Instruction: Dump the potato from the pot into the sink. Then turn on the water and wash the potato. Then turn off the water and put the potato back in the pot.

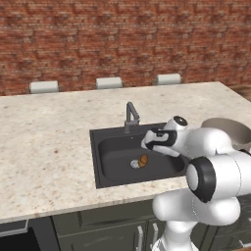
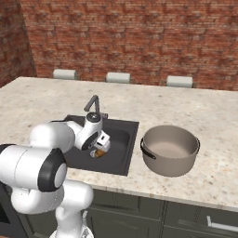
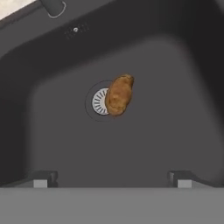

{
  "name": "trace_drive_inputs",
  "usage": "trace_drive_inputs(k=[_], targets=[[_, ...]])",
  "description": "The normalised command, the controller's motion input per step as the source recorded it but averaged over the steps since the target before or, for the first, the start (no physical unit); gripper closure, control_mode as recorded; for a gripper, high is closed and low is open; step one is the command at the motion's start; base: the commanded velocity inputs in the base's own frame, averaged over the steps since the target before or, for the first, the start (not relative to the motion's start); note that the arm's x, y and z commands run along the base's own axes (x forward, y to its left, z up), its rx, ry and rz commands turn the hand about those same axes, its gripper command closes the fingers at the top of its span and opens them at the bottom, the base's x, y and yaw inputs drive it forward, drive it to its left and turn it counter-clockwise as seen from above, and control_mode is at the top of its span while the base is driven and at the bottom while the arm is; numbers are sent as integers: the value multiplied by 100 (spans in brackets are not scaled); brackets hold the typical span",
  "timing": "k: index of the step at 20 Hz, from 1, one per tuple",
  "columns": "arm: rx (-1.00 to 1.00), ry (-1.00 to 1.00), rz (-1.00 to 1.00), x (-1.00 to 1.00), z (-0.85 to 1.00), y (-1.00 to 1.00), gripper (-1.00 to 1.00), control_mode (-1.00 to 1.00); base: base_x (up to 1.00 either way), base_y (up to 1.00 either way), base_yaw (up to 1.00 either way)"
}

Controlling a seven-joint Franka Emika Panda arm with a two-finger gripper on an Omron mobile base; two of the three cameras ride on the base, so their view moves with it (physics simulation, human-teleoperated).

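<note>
done: we are seeing the small oval orange-brown potato (image 3: 119,94) dumped, lying straight ahead of our spread, empty pincer (image 3: 112,180) on the square matte-black sink (image 3: 175,131) floor | left: we are judging washing unclear, return to the wide grey metal pot (image 2: 170,149) pending

Orange-brown potato (image 3: 119,95) — matte-black sink (image 3: 175,109)

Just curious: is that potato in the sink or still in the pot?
In the sink: the potato lies on the basin floor, overlapping the drain. The pot stands empty on the counter.
</note>
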Motion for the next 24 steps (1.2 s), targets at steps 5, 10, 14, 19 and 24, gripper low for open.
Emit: trace_drive_inputs(k=[5,10,14,19,24], targets=[[-6,0,0,6,-29,0,-100,-100,0,0,0],[-1,0,0,16,-28,0,-100,-100,0,0,0],[0,0,0,22,-27,0,-100,-100,0,0,0],[0,0,0,24,-23,0,-100,-100,0,0,0],[-2,0,0,19,-27,0,-100,-100,0,0,0]])
